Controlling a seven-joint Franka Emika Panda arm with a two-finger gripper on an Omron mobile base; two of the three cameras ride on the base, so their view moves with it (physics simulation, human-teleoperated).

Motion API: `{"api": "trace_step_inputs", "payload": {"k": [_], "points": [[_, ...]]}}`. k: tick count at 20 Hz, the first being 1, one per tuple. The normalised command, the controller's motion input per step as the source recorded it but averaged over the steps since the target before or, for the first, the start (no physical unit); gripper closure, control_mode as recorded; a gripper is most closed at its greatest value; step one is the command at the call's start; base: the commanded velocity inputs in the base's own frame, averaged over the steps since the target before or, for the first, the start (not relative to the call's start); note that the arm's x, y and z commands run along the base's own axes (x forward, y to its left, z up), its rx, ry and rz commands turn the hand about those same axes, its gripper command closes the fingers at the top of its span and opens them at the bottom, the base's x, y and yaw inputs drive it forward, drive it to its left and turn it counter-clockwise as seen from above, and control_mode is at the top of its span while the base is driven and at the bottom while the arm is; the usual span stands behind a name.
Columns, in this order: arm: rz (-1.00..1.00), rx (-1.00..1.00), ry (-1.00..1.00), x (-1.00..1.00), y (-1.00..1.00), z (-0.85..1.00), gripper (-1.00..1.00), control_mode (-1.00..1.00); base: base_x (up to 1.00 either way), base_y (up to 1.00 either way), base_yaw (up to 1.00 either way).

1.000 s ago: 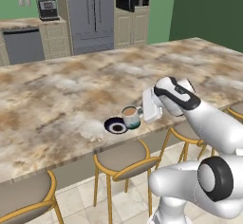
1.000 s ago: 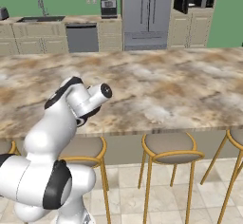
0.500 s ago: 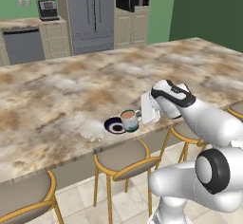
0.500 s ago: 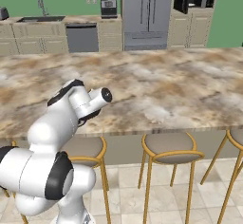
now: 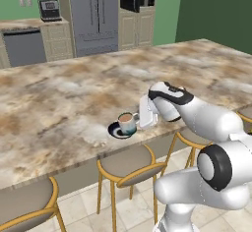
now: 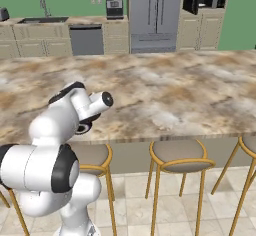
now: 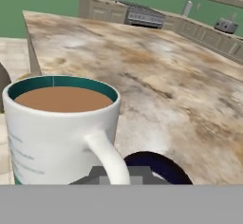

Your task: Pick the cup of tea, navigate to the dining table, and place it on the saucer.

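The dining table (image 5: pixel 74 98) is topped with beige-brown marbled stone, smooth with a soft sheen. The cup of tea (image 7: pixel 61 133) is seen as smooth white glazed ceramic with a teal inner rim, and the saucer (image 5: pixel 117 132) near the table's front edge as glossy dark glaze. The stools (image 6: pixel 177 155) are padded in matt grey on yellow painted frames
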Motion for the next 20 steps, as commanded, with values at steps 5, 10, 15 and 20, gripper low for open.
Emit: {"api": "trace_step_inputs", "payload": {"k": [5,10,15,20], "points": [[0.0,0.1,0.0,0.32,0.1,-0.14,1.0,-1.0,0.0,0.0,0.0],[0.0,0.18,0.0,0.08,-0.08,-0.12,1.0,-1.0,0.0,0.0,0.0],[0.01,0.13,0.0,-0.07,-0.16,0.0,1.0,-1.0,0.0,0.0,0.0],[0.0,0.02,0.0,-0.09,-0.03,0.0,1.0,-1.0,0.0,0.0,0.0]]}}
